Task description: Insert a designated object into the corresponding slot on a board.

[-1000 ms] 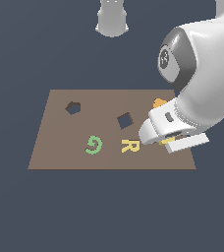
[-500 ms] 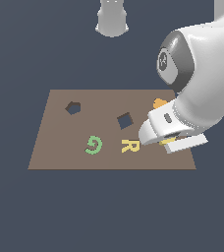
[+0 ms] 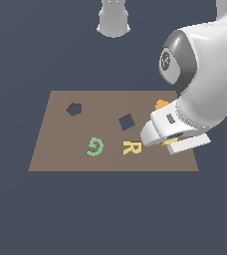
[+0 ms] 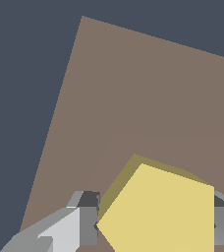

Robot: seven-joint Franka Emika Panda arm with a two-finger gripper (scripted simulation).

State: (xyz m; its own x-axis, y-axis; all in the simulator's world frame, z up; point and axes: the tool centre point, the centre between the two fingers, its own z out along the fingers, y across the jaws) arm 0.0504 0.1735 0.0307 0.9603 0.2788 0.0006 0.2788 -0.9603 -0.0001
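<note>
The yellow pentagon block (image 4: 158,211) sits between my two fingers (image 4: 88,219) in the wrist view, and both pads touch its sides. In the exterior view only a sliver of the block (image 3: 170,142) shows under my hand. My gripper (image 3: 170,145) is low over the brown board (image 3: 60,149), near its right edge in the exterior view. The dark pentagon slot (image 3: 74,109) is at the board's far left corner, well apart from the block. In the wrist view my gripper (image 4: 155,227) is shut on the block.
A dark square hole (image 3: 127,122) lies mid-board, with a green G (image 3: 94,147) and a flat yellow R (image 3: 131,147) in front of it. An orange lumpy block (image 3: 161,104) shows just behind my hand. The arm's base (image 3: 114,17) stands beyond the board.
</note>
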